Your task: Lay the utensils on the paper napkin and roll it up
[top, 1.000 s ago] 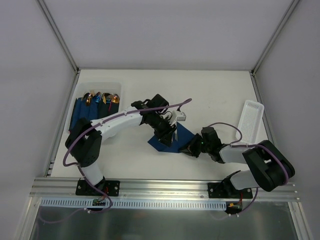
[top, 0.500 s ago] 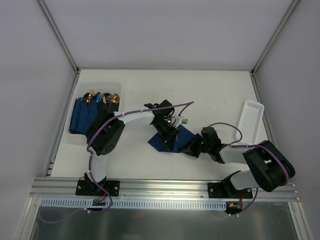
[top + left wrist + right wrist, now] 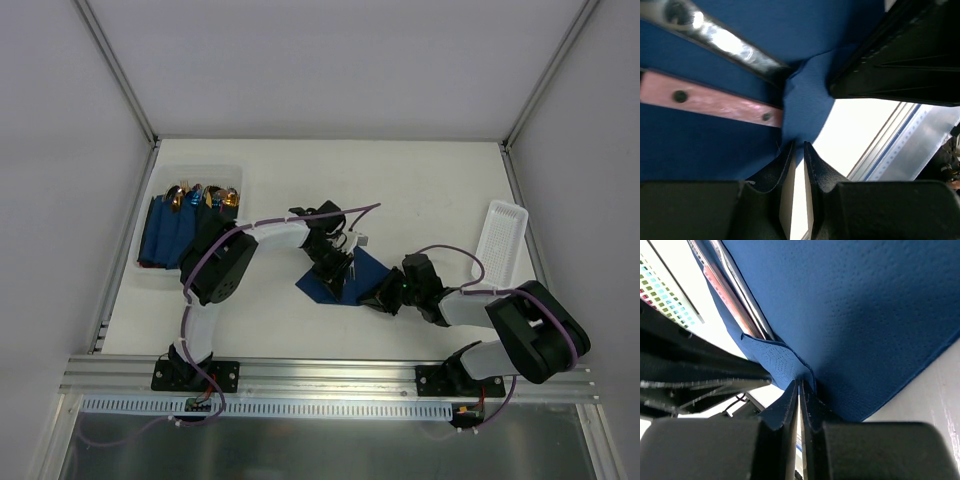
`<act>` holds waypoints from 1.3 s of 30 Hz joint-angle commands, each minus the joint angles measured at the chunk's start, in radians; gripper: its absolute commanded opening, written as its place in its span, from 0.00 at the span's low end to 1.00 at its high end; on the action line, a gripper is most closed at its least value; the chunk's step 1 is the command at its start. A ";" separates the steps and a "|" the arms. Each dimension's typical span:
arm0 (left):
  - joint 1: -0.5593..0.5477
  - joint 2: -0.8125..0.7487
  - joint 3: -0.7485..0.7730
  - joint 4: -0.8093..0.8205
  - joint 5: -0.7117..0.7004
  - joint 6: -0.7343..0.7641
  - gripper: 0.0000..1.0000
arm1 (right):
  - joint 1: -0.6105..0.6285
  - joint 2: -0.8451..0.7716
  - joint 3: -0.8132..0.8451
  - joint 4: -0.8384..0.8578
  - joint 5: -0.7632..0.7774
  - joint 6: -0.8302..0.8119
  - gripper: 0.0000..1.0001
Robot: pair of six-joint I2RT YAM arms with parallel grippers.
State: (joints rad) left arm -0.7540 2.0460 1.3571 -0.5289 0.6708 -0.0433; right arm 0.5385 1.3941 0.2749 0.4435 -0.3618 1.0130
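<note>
The paper napkin (image 3: 318,288) lies dark blue on the table's middle, between both grippers. The utensils rest on it: in the left wrist view a silver piece (image 3: 725,42) and a pink-handled piece (image 3: 710,100), which also run along its edge in the right wrist view (image 3: 735,305). My left gripper (image 3: 338,270) is over the napkin, its jaws nearly together on a lifted fold of the napkin's edge (image 3: 800,115) at the fingertips (image 3: 790,155). My right gripper (image 3: 380,298) is shut on the same raised corner (image 3: 777,362). From above, the arms partly hide the utensils.
A clear bin (image 3: 232,172) at the back left holds several blue bundles with copper-gold tips (image 3: 200,197). A white tray (image 3: 500,240) leans at the right edge. The metal frame rail (image 3: 330,375) runs along the near edge.
The left gripper's jaws have drawn together on the napkin's edge, and the left arm's elbow has folded in towards the middle. The right arm has held still.
</note>
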 commanded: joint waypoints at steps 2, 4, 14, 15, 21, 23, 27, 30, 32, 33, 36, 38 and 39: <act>0.027 0.006 -0.030 -0.002 -0.039 -0.012 0.12 | 0.005 0.013 0.009 -0.065 0.055 -0.024 0.06; 0.031 0.005 -0.041 -0.002 -0.045 -0.009 0.12 | 0.006 0.016 0.007 -0.065 0.055 -0.024 0.06; 0.053 -0.064 -0.115 -0.008 -0.112 0.028 0.13 | 0.005 0.013 -0.002 -0.066 0.063 -0.019 0.06; 0.054 -0.069 -0.124 -0.008 -0.120 0.031 0.14 | 0.005 0.013 -0.002 -0.066 0.063 -0.019 0.06; 0.064 -0.130 -0.142 -0.010 -0.102 0.058 0.15 | 0.005 0.017 -0.003 -0.066 0.063 -0.019 0.06; 0.065 -0.162 -0.141 -0.010 -0.039 0.068 0.16 | 0.006 0.016 -0.003 -0.065 0.063 -0.021 0.06; 0.064 -0.211 -0.128 -0.009 0.082 0.077 0.16 | 0.005 0.016 -0.003 -0.066 0.063 -0.021 0.06; 0.053 -0.230 -0.118 -0.010 0.131 0.079 0.16 | 0.005 0.017 -0.002 -0.065 0.063 -0.021 0.06; 0.045 -0.227 -0.113 -0.010 0.138 0.077 0.16 | 0.005 0.020 0.001 -0.066 0.063 -0.022 0.06; 0.041 -0.222 -0.110 -0.010 0.156 0.072 0.16 | 0.005 0.022 0.001 -0.066 0.063 -0.021 0.06; 0.035 -0.196 -0.099 -0.010 0.168 0.059 0.16 | 0.006 0.022 0.004 -0.066 0.061 -0.021 0.06; 0.030 -0.169 -0.093 -0.010 0.182 0.051 0.16 | 0.005 0.022 0.004 -0.066 0.061 -0.021 0.06; 0.027 -0.158 -0.082 -0.010 0.187 0.048 0.16 | 0.006 0.022 0.006 -0.066 0.061 -0.019 0.06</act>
State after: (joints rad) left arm -0.7151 1.8618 1.2343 -0.5236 0.7967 0.0097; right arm 0.5396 1.3956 0.2752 0.4423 -0.3599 1.0134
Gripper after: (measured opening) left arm 0.160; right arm 0.056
